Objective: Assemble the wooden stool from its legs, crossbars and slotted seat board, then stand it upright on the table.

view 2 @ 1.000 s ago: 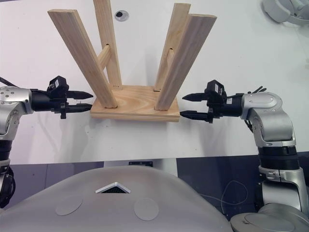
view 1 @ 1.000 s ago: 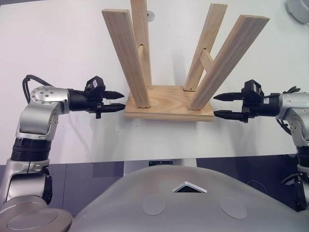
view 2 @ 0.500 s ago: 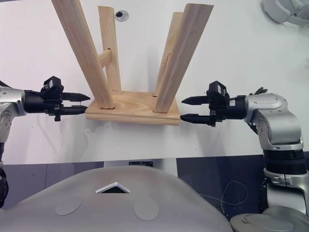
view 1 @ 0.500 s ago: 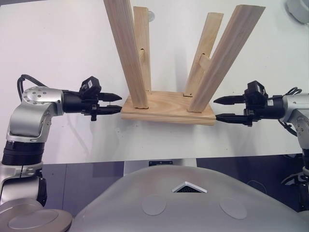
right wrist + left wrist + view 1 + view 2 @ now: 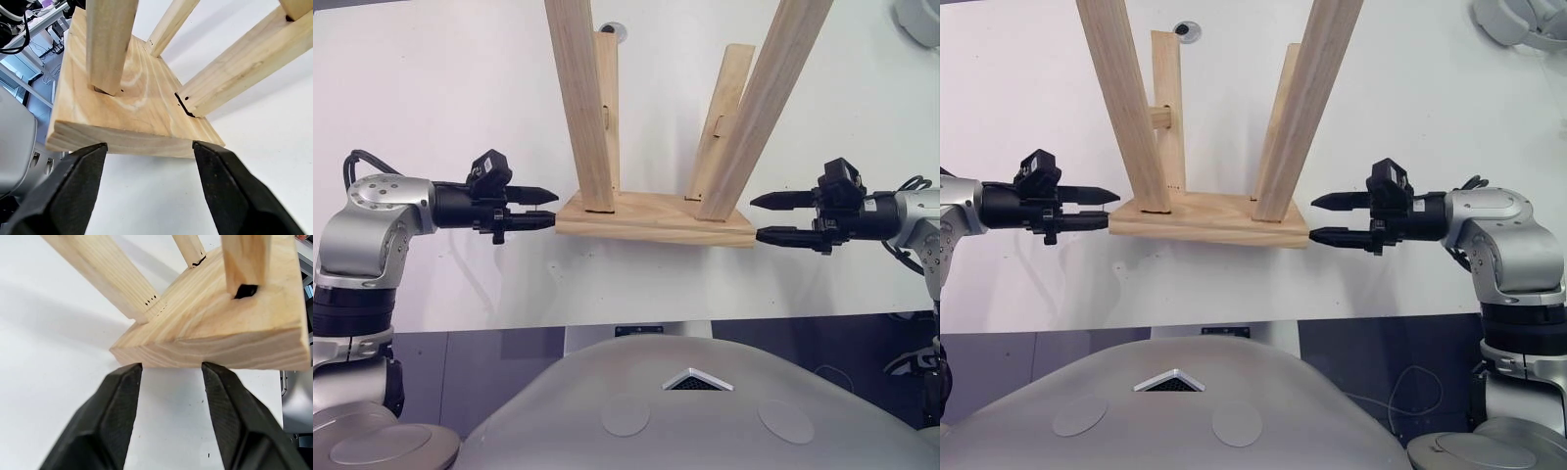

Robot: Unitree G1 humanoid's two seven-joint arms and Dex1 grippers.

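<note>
Pale pine makes up the upside-down wooden stool (image 5: 656, 206), which is held up in the middle of the frame over the white surface (image 5: 440, 108). Nearest, at centre, its flat rectangular seat board (image 5: 656, 221) lies roughly level with the slotted face up. Its underside is clear of the surface.

At the left of the frame the black left gripper (image 5: 552, 207) points at the board's left end. Its two fingers (image 5: 117, 406) are spread apart, with the tips right at the end edge, pressing on it to hold the stool up together with the right gripper. At the right of the frame the black right gripper (image 5: 756, 217) faces the board's right end. Its fingers (image 5: 83, 181) are parted wider, tips just at that edge, also pressing on it to hold the stool up together with the left gripper.

Four flat wooden legs rise from the board's slots. The nearer left leg (image 5: 581, 98) and nearer right leg (image 5: 764, 108) lean outward and run off the top edge. Behind them stand the farther left leg (image 5: 610, 69) and farther right leg (image 5: 726, 98). A short crossbar (image 5: 1157, 117) joins the two left legs.

Farther back, a small round grey fitting (image 5: 1187, 31) sits in the surface near the top centre. A pale grey rounded object (image 5: 917, 18) lies in the upper right corner.
</note>
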